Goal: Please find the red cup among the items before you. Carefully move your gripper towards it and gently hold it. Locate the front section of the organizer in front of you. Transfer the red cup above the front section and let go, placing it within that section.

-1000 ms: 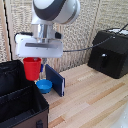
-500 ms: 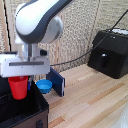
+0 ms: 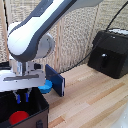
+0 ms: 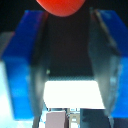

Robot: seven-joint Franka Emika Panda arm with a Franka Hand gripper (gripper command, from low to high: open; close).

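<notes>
The small red plastic cup (image 3: 19, 117) lies inside the large black fabric organizer (image 3: 39, 109); the white block gripper (image 3: 22, 96) hangs above it, fingers spread and empty, so only withdrawal seems left

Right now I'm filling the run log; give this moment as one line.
phase: release | gripper: open, above red cup | red cup: inside organizer tagged section | arm: over organizer
</notes>
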